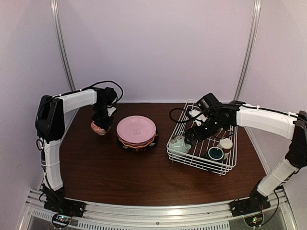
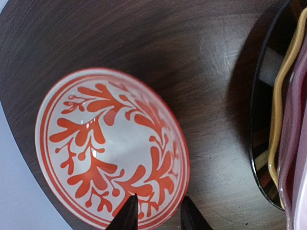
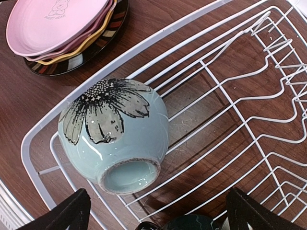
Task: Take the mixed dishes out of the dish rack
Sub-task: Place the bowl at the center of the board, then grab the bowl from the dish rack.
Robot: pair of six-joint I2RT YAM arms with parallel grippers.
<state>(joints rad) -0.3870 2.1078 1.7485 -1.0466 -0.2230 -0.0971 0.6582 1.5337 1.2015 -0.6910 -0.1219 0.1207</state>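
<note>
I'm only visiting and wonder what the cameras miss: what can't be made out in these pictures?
- Red-patterned bowl: from above, the left gripper covers most of it; the left wrist view's bottom edge cuts its rim.
- Lower plates: the pink plate on top leaves only their edges showing.
- Pale green bowl: right wrist view shows its foot and outside, not its inside.
- Dark cup: too small from above for detail.

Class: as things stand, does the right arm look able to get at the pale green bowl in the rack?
Probably yes: the right gripper hovers over the dish rack, jaws wide apart, with the pale green bowl lying tipped just below, nothing covering it.
</note>
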